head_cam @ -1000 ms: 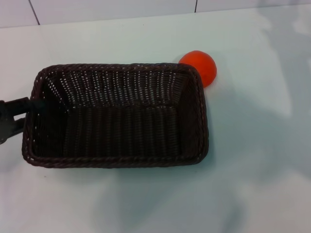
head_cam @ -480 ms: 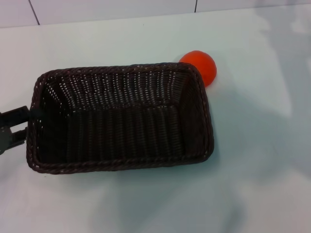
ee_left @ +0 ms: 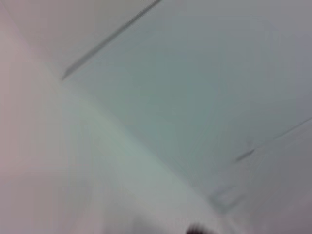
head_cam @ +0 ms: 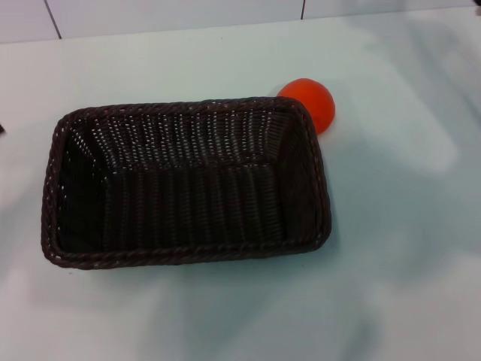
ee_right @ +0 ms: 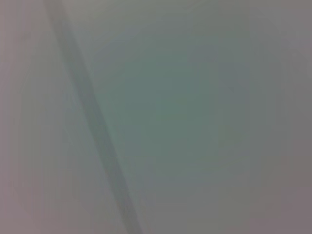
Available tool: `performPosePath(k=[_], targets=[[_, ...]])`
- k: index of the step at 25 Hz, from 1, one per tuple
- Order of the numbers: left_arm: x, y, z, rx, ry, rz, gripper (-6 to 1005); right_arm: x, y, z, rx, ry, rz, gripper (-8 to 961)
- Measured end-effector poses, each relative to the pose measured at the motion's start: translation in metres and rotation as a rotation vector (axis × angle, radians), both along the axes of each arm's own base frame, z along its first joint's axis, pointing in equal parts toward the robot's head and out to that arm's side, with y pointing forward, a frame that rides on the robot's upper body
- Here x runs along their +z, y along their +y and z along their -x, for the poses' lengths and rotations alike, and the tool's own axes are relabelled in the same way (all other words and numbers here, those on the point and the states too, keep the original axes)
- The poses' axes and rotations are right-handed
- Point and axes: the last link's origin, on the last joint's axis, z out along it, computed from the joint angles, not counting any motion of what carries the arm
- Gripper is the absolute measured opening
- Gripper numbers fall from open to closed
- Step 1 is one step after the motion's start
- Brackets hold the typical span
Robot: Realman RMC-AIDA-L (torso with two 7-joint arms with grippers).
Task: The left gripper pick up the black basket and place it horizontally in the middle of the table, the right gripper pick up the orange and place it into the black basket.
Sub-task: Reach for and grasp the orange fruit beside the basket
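One basket point(head_cam: 184, 183) lay flat on the tabletop point(head_cam: 398, 248), its long side running left to right, near the middle. One orange point(head_cam: 308, 103) sat on the tabletop just beyond the basket's far right corner, outside it, seemingly touching the rim. Neither gripper appeared, so their jaws' state could not be told.

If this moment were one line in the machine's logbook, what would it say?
black basket: lying lengthwise mid-table, empty | orange: on table, at basket's far right corner | left pincer: out of view | right pincer: out of view

head: above, looking down on table point(head_cam: 391, 226) | both wrists: close on pale surfaces
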Motion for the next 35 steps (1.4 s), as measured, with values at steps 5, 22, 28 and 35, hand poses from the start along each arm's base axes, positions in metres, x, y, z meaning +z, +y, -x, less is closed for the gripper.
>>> performPosePath(k=[5,22,28,35], targets=[[0.002,0.003,-0.007,-0.241,0.148,-0.305,656,0.004,0.009,0.031,0.120,-0.139,0.300,866],[-0.027,0.025,-0.033,-0.407,0.195,-0.695,644,-0.023,0.032,0.086,-0.064,-0.643,0.900,869],[-0.031,0.025,-0.034,-0.403,0.178,-0.685,647,-0.044,0.030,0.089,-0.054,-0.684,0.924,826],[-0.031,0.025,-0.032,-0.388,0.174,-0.692,651,-0.071,0.031,0.092,-0.030,-0.745,0.902,770]])
